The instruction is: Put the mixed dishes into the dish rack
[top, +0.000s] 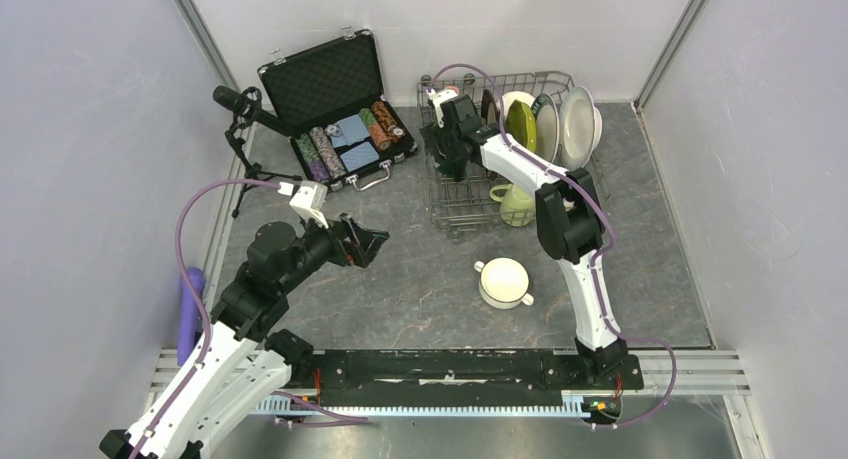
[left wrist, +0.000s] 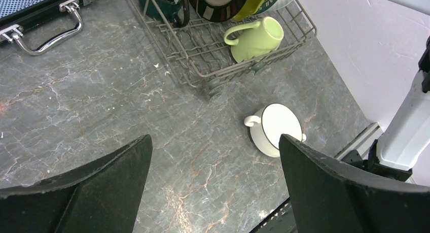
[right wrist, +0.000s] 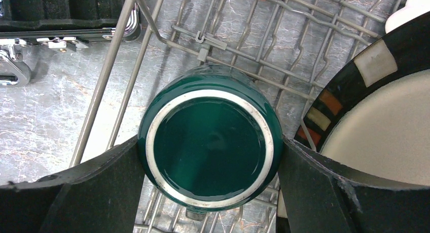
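Note:
The grey wire dish rack (top: 455, 211) stands at the back middle and also shows in the left wrist view (left wrist: 187, 78). My right gripper (top: 447, 154) reaches into its left part. In the right wrist view its fingers (right wrist: 101, 187) press both sides of an upside-down dark-teal mug (right wrist: 210, 149) resting on the rack wires (right wrist: 121, 55). A black-rimmed plate (right wrist: 375, 121) stands just right of it. A lime-green plate (top: 520, 127) and white plates (top: 580, 124) stand in the rack. A light-green mug (top: 513, 204) lies at its front. A white two-handled bowl (top: 503, 281) sits on the table. My left gripper (top: 375, 244) is open and empty, left of the bowl (left wrist: 276, 127).
An open black case (top: 330, 84) with poker chips lies at the back left, its handle (left wrist: 45, 35) facing the front. A small tripod with a microphone (top: 238, 104) stands left of the case. A purple object (top: 190, 309) leans at the left edge.

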